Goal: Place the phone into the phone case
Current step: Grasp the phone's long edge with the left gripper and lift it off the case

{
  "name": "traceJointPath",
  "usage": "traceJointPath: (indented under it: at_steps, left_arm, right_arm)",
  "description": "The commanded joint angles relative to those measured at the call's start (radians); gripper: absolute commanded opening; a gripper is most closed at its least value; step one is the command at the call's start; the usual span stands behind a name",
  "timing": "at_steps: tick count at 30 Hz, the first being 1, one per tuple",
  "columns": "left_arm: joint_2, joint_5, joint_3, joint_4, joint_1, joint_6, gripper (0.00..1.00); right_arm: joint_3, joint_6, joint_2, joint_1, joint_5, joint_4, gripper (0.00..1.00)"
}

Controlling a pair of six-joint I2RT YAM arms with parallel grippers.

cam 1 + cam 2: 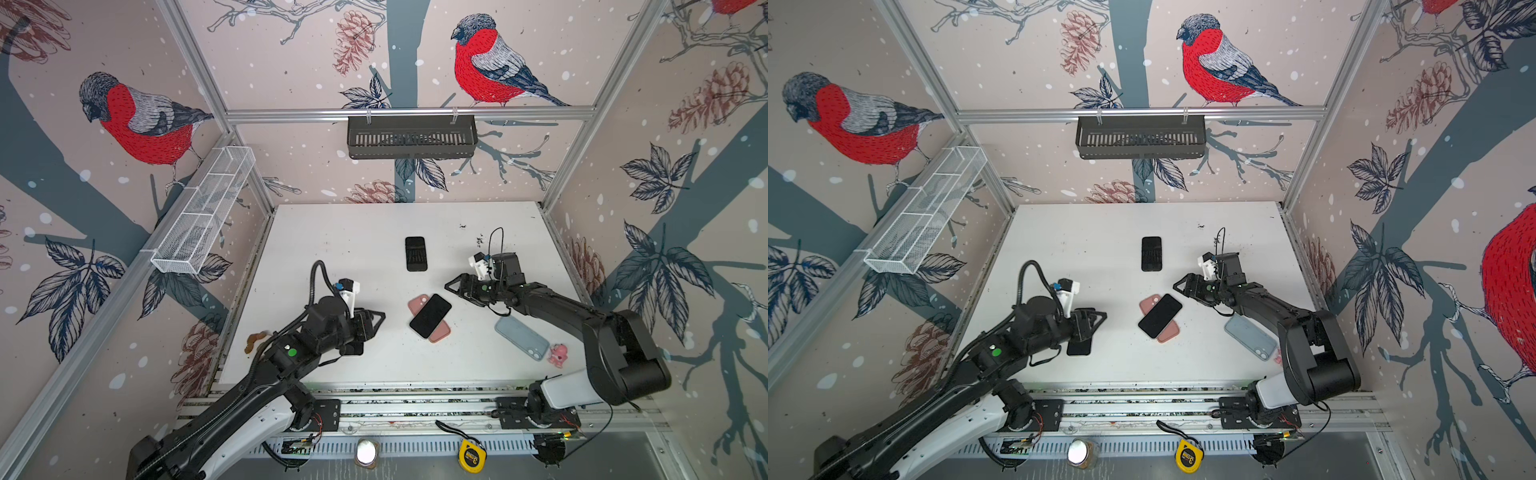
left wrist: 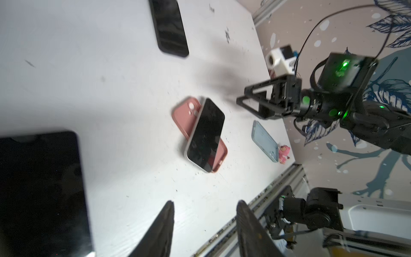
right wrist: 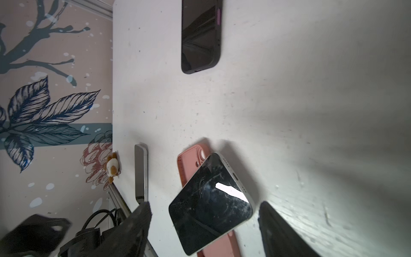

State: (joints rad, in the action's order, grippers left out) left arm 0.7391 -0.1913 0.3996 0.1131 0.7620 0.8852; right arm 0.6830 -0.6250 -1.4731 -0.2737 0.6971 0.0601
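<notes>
A: Pink case [image 1: 417,304]?
B: Middle buried under the phone [image 1: 430,316] lying across it, just ahead of the right tool [image 1: 449,286]. In the right wrist view its near end runs off frame.
A: Under the left tool [image 1: 380,319]?
B: Black handset [image 1: 353,349], mostly covered by it. The left wrist view crops it at the edge, blurry.
A: Behind the right tool?
B: Blue case [image 1: 1252,337] and pink toy [image 1: 1277,356], both in plain view from the top left.
A: Rest?
B: Far phone [image 3: 201,35] ahead of the right tool, cut by the frame edge. Brown thing [image 1: 257,341] off beside the left tool: too small to tell.
</notes>
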Motion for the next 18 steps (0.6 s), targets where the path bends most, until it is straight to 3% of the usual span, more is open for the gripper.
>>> traceJointPath:
  at_steps: [1, 4, 6, 11, 18]
  left_arm:
    - [0.074, 0.019, -0.088, -0.455, 0.061, 0.275, 0.52]
    - [0.175, 0.068, -0.116, -0.569, 0.111, 0.398, 0.52]
    - [0.237, 0.123, -0.109, -0.551, 0.147, 0.498, 0.52]
    - [0.386, 0.136, -0.126, -0.664, 0.190, 0.673, 0.50]
    - [0.579, 0.136, -0.137, -0.832, 0.200, 0.732, 0.50]
  right_arm:
    - [-0.010, 0.004, -0.026, 0.000, 0.075, 0.104, 0.78]
    - [-0.024, -0.026, -0.058, 0.001, 0.079, 0.142, 0.78]
    - [-0.032, -0.049, -0.079, 0.002, 0.071, 0.166, 0.78]
    - [-0.037, -0.067, -0.130, 0.000, 0.077, 0.211, 0.78]
    - [-0.054, -0.076, -0.152, 0.002, 0.104, 0.250, 0.78]
